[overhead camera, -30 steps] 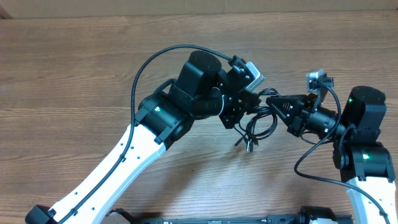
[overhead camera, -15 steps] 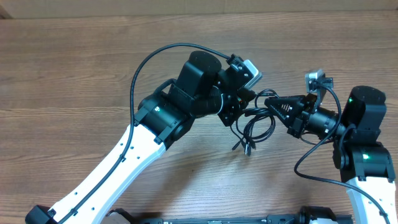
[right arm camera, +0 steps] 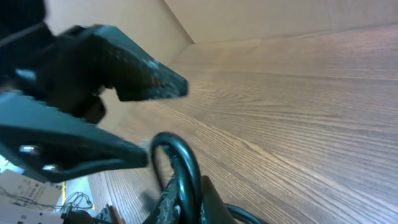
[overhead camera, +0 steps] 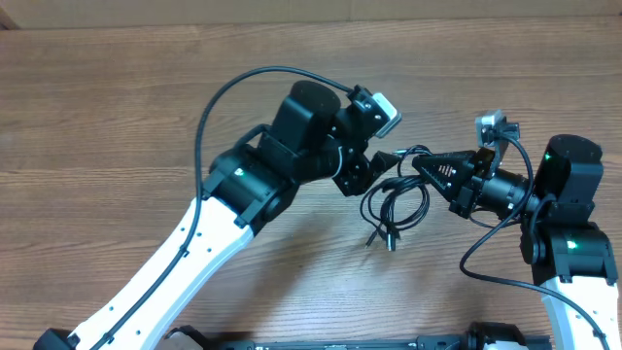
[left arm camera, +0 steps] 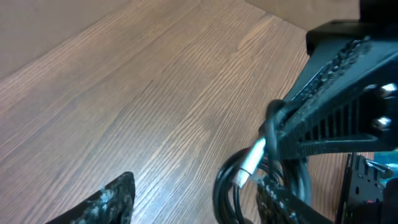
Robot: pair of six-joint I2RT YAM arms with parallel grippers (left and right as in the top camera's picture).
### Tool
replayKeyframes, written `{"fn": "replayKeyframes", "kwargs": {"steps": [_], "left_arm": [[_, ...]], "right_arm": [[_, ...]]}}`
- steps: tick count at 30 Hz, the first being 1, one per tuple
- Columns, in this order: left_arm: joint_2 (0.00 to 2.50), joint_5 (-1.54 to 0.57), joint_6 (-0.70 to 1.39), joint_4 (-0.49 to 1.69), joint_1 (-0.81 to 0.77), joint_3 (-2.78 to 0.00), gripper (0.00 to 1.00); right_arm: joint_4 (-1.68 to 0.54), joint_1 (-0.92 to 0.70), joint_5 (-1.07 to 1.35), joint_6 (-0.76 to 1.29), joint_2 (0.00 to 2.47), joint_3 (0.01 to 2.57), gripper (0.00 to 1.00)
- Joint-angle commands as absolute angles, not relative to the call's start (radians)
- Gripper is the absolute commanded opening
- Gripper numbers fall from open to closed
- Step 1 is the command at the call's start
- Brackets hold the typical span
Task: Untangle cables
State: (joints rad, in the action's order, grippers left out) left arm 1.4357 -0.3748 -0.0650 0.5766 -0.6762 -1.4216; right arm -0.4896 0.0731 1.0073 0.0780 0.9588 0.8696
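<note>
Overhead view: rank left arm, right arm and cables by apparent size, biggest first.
1. left arm
2. right arm
3. cables, by far the smallest

The table (overhead camera: 117, 117) under me is brown wood grain, smooth and matt with fine streaks. The cables (overhead camera: 398, 206) are thin black cord in a smooth, slightly glossy jacket, and one plug (left arm camera: 252, 160) ends in bright bare metal. My right gripper (left arm camera: 277, 123) is matt black plastic with ridged sides and small shiny screws (left arm camera: 379, 123), while the pads (left arm camera: 109, 200) of my left gripper (left arm camera: 196, 205) look rough and speckled.
</note>
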Motion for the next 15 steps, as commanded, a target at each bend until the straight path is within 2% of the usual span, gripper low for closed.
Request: {"fn": "replayKeyframes", "kwargs": {"steps": [1, 3, 4, 8, 12, 15], "left_arm": [[1.374, -0.455, -0.112, 0.576, -0.659, -1.424, 0.68], [1.364, -0.477, -0.139, 0.584, -0.659, -1.424, 0.71], [1.359, -0.514, -0.155, 0.587, -0.66, -1.424, 0.76], [1.364, -0.597, -0.162, 0.584, -0.662, -1.424, 0.86], [1.379, -0.597, -0.191, 0.595, -0.662, -1.424, 0.88], [1.384, -0.597, -0.22, 0.598, -0.662, -1.424, 0.85]], "right_arm": [[-0.484, 0.074, 0.995, 0.075, 0.958, 0.885, 0.04], [-0.484, 0.074, 0.996, 0.075, 0.958, 0.885, 0.04], [-0.484, 0.074, 0.996, 0.075, 0.958, 0.885, 0.04], [-0.484, 0.074, 0.999, 0.075, 0.958, 0.885, 0.04], [-0.476, 0.074, 1.048, 0.075, 0.958, 0.885, 0.04], [-0.475, 0.074, 1.057, 0.075, 0.958, 0.885, 0.04]]}}
